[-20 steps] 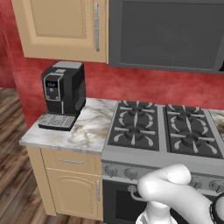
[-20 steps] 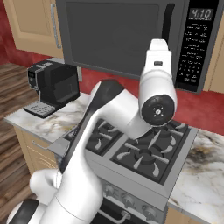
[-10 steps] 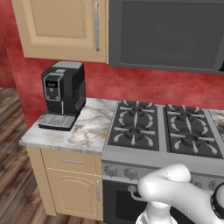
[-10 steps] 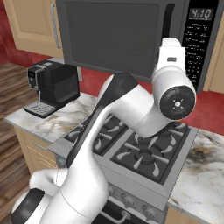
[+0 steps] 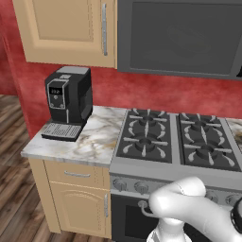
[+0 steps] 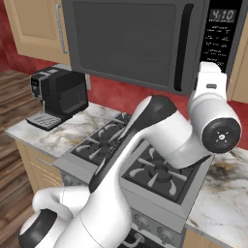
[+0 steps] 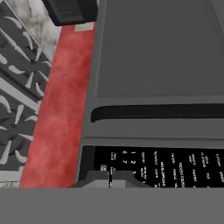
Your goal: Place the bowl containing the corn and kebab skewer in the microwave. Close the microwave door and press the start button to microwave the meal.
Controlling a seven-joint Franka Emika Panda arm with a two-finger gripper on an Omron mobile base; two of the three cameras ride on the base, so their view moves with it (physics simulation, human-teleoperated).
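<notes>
The dark grey microwave (image 6: 126, 43) hangs over the stove with its door (image 5: 184, 38) closed flat, and the curved black handle (image 6: 180, 48) stands by the keypad panel (image 6: 220, 34). My arm reaches up so the white hand (image 6: 210, 82) sits just below that panel. In the rolled hand view the door (image 7: 157, 52) and handle (image 7: 157, 111) lie above the keypad (image 7: 166, 164). My gripper (image 7: 109, 177) is close against the keypad's edge, its tips together with nothing held. The bowl, corn and kebab skewer are hidden.
A black coffee machine (image 5: 68, 101) stands on the marble counter (image 5: 90, 139) left of the gas stove (image 5: 179, 142). Tan wall cabinets (image 5: 66, 28) flank the microwave, and a red wall runs behind the counter.
My hand has swung right across the microwave front, from near the door handle to just below the keypad panel. The door has stayed closed and the base has not moved.
</notes>
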